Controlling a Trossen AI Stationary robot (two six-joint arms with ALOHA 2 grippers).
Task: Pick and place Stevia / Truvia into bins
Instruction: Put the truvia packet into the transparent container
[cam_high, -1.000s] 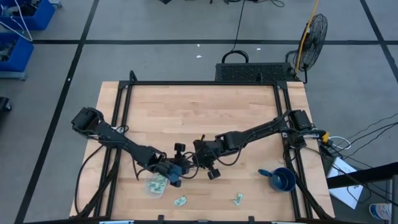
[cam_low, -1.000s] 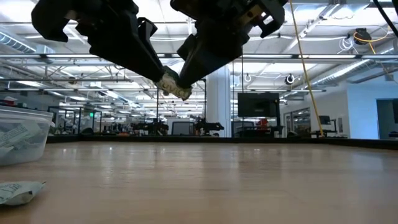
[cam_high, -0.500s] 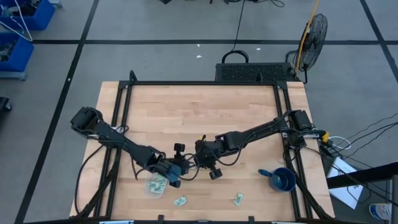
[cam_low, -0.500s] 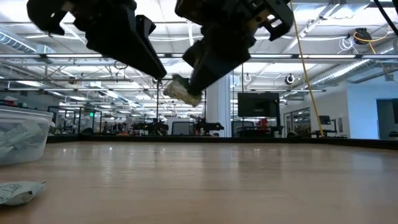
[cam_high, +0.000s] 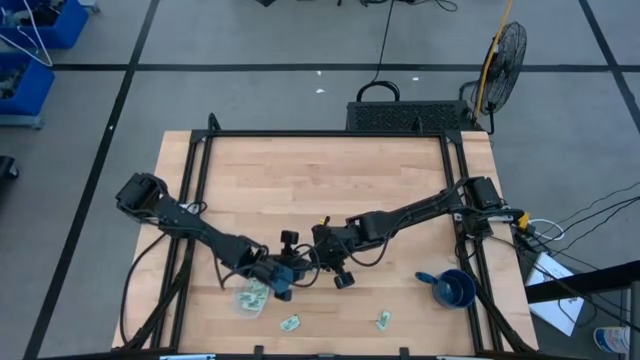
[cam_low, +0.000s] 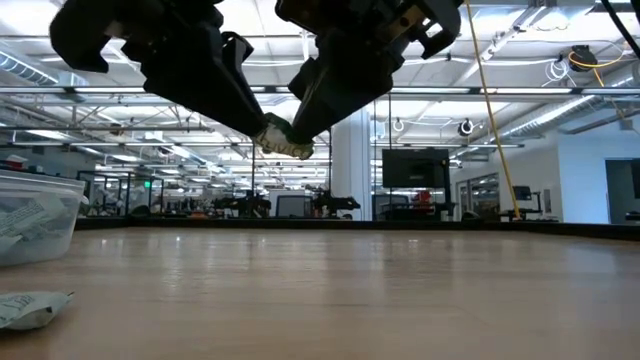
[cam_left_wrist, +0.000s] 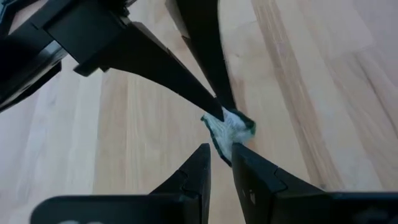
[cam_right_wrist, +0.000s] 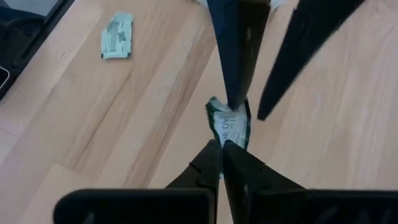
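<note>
From above, my left tool (cam_high: 283, 281) and my right tool (cam_high: 307, 263) met tip to tip over the front middle of the tabletop (cam_high: 320, 170), just beside the clear tub (cam_high: 251, 297), which sat under my left wrist with sachets inside. Two loose sachets lay nearer the front edge: one (cam_high: 291, 322) close to the tub, another (cam_high: 382, 319) further to the right. A blue cup (cam_high: 452, 288) stood well apart at the right.

At tabletop level, both my tools hung high above the wood, and a crumpled sachet (cam_low: 284, 142) was caught between their tips, well clear of the surface. The tub (cam_low: 38, 215) showed at the left edge with a sachet (cam_low: 30, 306) lying flat in front of it.

Through my left wrist camera, my left tool (cam_left_wrist: 221, 163) stood a narrow gap apart, the green-and-white sachet (cam_left_wrist: 229, 129) sitting at that gap and touching my fingertips; I could not tell whether they truly pinched it. My right tool's fingers came down on the sachet's far end.

Through my right wrist camera, my right tool (cam_right_wrist: 222, 151) was pressed closed, nipping the near edge of the sachet (cam_right_wrist: 229, 125), while my left tool's dark fingers (cam_right_wrist: 239, 50) met its far edge. Another sachet (cam_right_wrist: 116, 35) lay flat on the wood, well away.
</note>
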